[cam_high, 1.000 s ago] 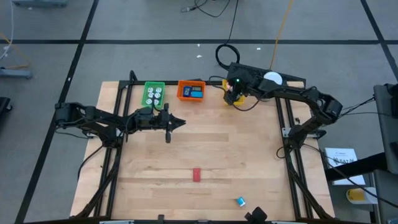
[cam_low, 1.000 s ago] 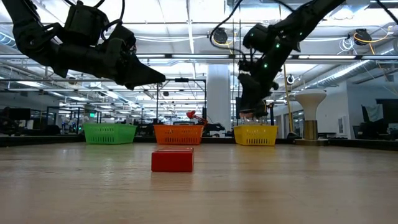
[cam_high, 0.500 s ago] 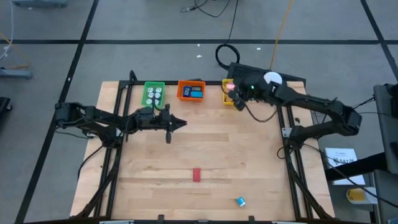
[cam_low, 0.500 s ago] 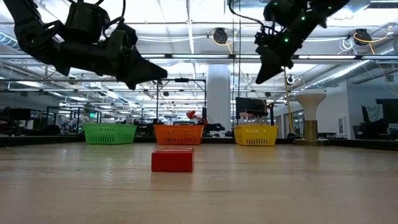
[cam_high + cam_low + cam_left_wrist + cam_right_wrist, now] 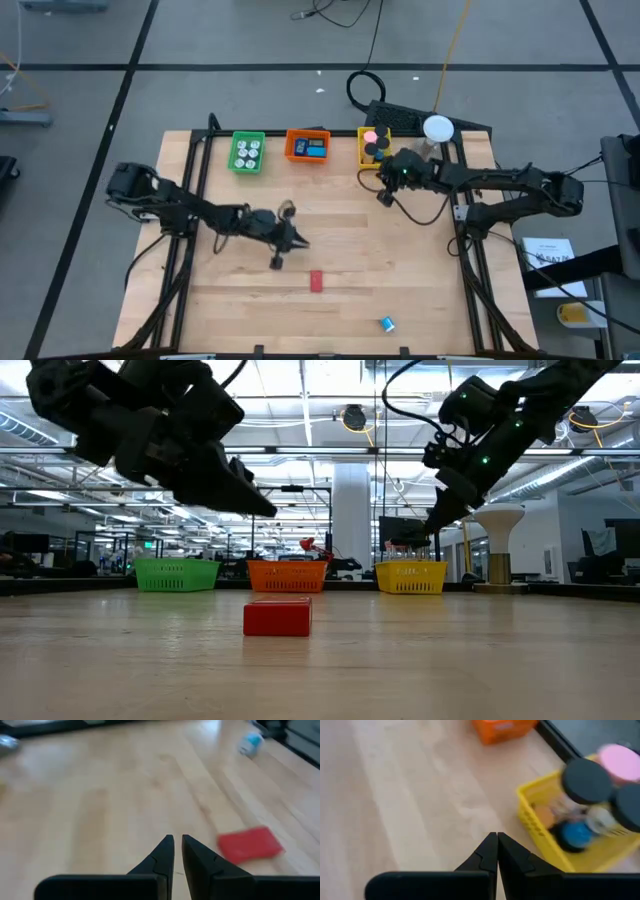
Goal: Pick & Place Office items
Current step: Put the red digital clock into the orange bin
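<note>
The left pincer [image 5: 287, 240], slightly open and empty, hangs above the table [image 5: 400, 280] near the red block [image 5: 316, 281]. The right pincer [image 5: 383, 193], clenched and empty, hangs beside the yellow tray [image 5: 362, 160]. A blue piece [image 5: 386, 323] lies at the table's near edge.
</note>
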Robot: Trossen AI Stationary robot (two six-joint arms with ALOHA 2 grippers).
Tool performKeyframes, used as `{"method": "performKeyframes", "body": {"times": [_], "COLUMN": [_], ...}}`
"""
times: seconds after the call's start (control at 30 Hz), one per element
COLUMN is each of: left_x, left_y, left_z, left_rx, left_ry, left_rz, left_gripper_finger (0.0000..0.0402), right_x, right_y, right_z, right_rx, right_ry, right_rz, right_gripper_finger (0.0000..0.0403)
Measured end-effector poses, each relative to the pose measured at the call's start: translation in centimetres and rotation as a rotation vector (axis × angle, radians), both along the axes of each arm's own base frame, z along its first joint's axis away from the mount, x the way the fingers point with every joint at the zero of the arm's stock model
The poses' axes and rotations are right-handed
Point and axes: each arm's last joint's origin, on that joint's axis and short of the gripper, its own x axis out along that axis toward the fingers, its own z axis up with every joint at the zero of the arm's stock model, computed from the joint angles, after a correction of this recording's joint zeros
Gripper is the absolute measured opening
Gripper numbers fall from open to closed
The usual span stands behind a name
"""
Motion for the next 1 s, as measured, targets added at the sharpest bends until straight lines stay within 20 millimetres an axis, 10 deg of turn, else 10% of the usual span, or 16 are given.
{"method": "performKeyframes", "body": {"times": [0.23, 0.57, 1.0], "left_x": [3.1, 5.3, 6.0], "left_y": [-4.1, -7.5, -9.0], "left_z": [-0.8, -1.6, -1.4], "left_rx": [0.013, 0.1, 0.278], "left_ry": [0.121, 0.236, 0.259], "left_rz": [-0.107, -0.227, -0.366], "left_gripper_finger": [0.0064, 0.0211, 0.0327], "right_x": [0.9, 1.3, 0.5], "right_y": [3.8, 9.0, 10.1], "right_z": [-0.6, -2.2, -3.5], "right_rx": [0.032, 0.003, -0.042], "right_ry": [-0.011, -0.191, -0.283], "right_rz": [0.136, 0.363, 0.442], "right_gripper_finger": [0.0001, 0.0002, 0.0002]}}
